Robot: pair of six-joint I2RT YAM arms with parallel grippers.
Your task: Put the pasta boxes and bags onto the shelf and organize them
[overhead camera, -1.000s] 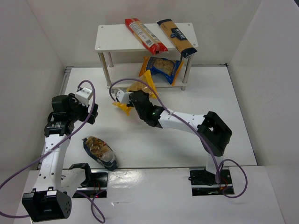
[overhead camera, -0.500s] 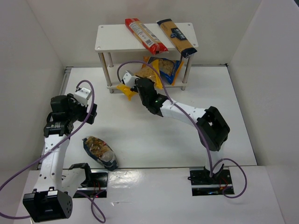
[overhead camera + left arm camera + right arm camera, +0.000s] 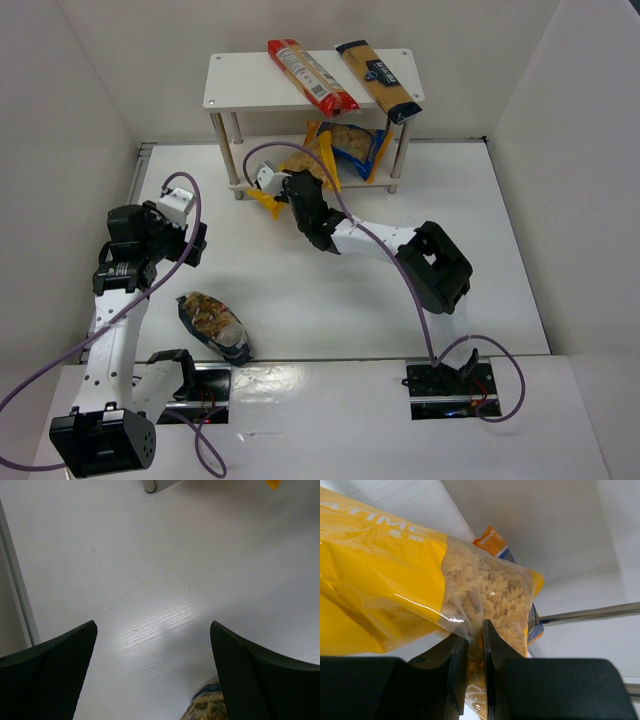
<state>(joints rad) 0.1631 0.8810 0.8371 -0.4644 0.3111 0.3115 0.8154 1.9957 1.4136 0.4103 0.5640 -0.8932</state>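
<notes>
My right gripper is shut on the yellow bag with a clear window, holding it at the front edge of the white shelf's lower tier. In the right wrist view the jaws pinch the bag's film, with pale pasta showing. The blue-yellow bag lies on the lower tier behind it, also in the right wrist view. The long red pack and long yellow-navy pack lie on the top board. The dark clear bag lies on the table near the left arm. My left gripper is open and empty above the table.
White walls enclose the table on the left, back and right. A shelf post and a yellow bag corner show at the top of the left wrist view. The dark bag's end peeks between the left fingers.
My right gripper has carried the yellow bag a little further back at the shelf's lower tier. The left arm has barely moved.
</notes>
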